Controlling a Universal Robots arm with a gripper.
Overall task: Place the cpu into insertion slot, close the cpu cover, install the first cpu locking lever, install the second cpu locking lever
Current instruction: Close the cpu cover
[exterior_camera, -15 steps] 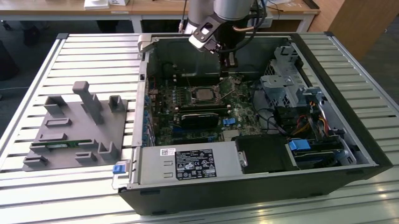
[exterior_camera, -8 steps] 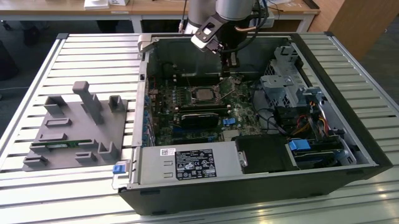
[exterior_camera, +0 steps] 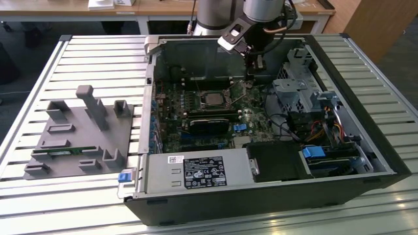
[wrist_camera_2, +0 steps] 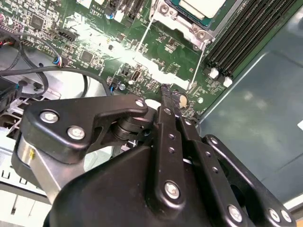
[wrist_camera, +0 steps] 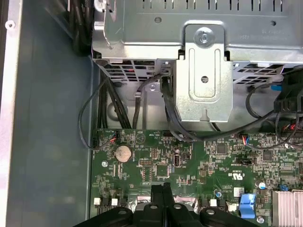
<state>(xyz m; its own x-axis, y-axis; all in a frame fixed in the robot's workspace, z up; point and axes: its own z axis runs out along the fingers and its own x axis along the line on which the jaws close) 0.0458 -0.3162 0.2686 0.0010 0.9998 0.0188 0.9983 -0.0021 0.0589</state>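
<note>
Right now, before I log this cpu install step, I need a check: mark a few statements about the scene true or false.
1. The cpu lies on the green board. True.
2. The gripper grips the cpu. False: it is shut above the green board, apart from the cpu.
3. A round coin battery sits on the green board. True.
4. The computer case is closed. False: its side is open, with the board exposed.
</note>
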